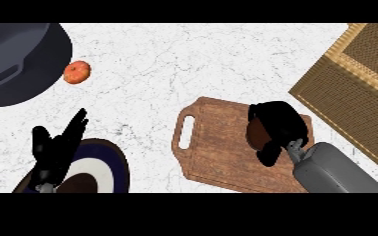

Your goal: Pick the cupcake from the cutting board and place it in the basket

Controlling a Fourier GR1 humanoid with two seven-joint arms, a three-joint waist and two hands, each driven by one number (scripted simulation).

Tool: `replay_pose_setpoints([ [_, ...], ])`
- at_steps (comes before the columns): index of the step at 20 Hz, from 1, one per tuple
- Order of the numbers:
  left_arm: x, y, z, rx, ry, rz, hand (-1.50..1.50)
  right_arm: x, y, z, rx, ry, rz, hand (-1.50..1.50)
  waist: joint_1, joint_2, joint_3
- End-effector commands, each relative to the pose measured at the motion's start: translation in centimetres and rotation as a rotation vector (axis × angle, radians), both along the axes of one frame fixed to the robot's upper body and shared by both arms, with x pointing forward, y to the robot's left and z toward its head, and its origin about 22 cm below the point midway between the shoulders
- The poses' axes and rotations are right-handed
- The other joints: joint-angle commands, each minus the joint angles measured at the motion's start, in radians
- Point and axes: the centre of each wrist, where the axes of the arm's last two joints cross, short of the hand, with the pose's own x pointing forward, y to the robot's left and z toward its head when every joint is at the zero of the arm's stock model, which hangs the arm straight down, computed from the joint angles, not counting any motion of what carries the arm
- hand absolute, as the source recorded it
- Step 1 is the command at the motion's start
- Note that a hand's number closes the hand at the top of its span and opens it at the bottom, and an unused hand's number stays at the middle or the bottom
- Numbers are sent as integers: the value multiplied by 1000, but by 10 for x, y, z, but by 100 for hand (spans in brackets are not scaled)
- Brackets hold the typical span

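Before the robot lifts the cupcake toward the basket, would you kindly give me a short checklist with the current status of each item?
1. Right robot hand curled round the cupcake: ok.
2. Cupcake lifted off the cutting board: cannot tell.
3. Basket in view at the right, apart from the board: ok.
4. Counter between board and basket bare: ok.
5. Left robot hand open, resting over the plate, out of the way: ok.

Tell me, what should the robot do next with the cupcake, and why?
Probably lift it. The right hand is curled round the cupcake, which sits over the cutting board; the basket waits at the right.
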Motion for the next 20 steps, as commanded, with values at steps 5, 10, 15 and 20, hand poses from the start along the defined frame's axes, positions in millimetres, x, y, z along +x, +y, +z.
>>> replay_pose_setpoints([
  [5,-35,8,-32,-22,160,95,0,-105,-25,-15,25,113,620,150,-90,-10,-12],
  [10,-50,20,-32,-20,175,132,0,-135,-68,5,70,-62,734,150,-111,-9,-10],
  [15,-48,13,-28,-36,134,126,0,-156,-66,10,542,-49,558,150,-128,16,-8],
  [20,-51,17,-23,-35,133,148,0,-162,-62,50,839,-207,523,150,-140,9,-9],
])
